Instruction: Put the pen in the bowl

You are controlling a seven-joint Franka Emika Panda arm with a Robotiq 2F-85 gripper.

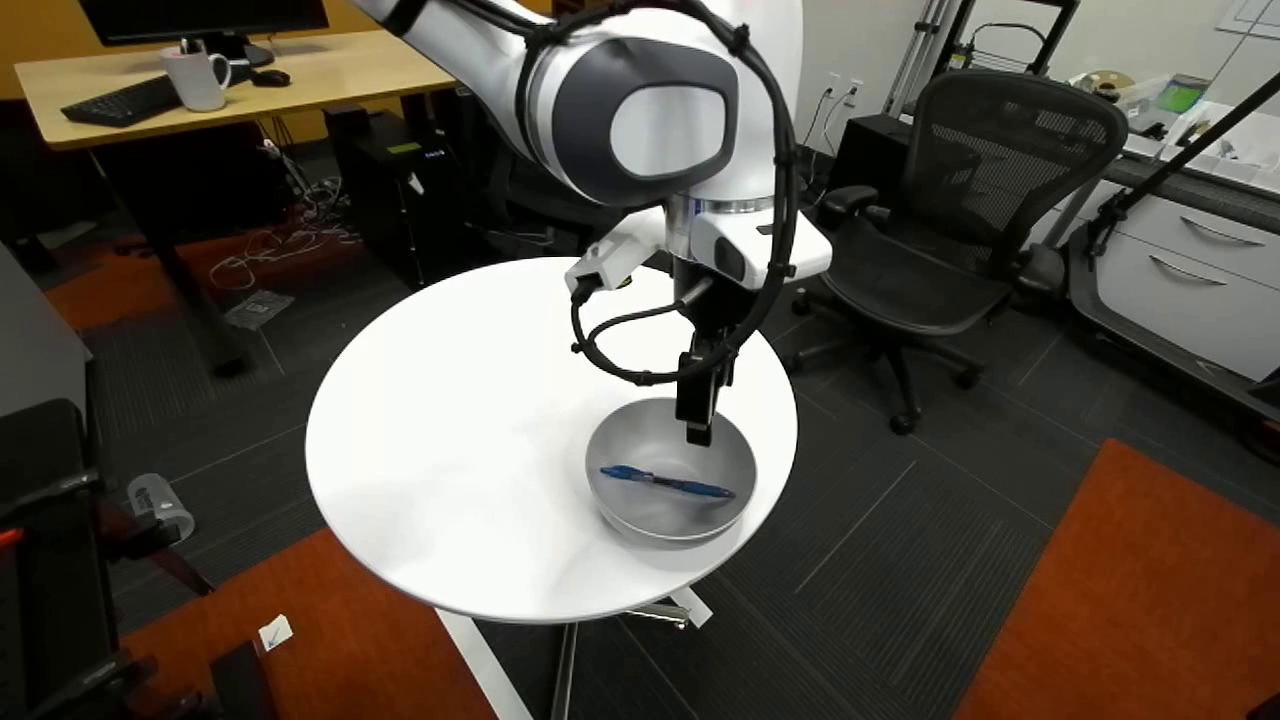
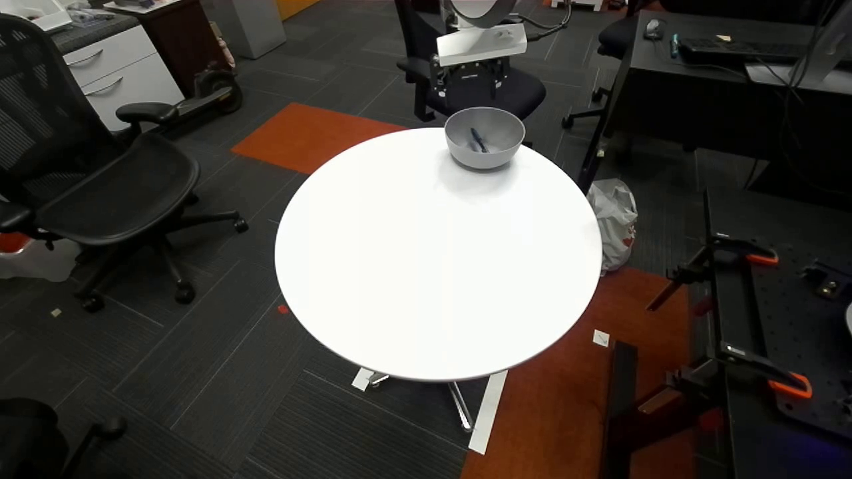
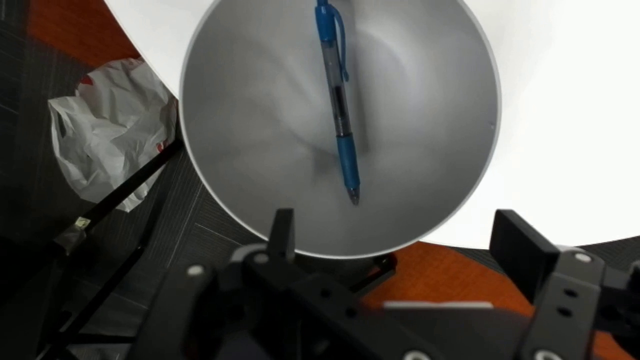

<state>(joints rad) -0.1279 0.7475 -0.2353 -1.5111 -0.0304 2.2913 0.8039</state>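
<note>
Pen: inside the bowl, below its rim; blue clip end, see-through barrel, blue grip. In the wrist view its tip slants toward the gripper.
Bowl: grey, round and upright, close to the edge of the table; both exterior views show it with the pen in it.
Jaws: set wide, the two black fingers well apart and away from the pen; in the wrist view the left one crosses the line of the bowl's rim, the right one that of the table's edge.
Height: how far the fingertips hang above the bowl is hard to judge from these angles.
Arm: white and grey, looped with black cable; in an exterior view it reaches down at the table's far right, the gripper showing over the bowl's far side.
Table: round and white; in an exterior view the bowl stands on its right near part.
Bag: white plastic, on the floor just right of the table in an exterior view.
Bench: dark, farther right, with orange-tipped clamps along its left edge.
Chair: black, mesh-backed, right of the table in an exterior view.
Desk: far left, with a white mug, a keyboard, a mouse and a monitor.
</note>
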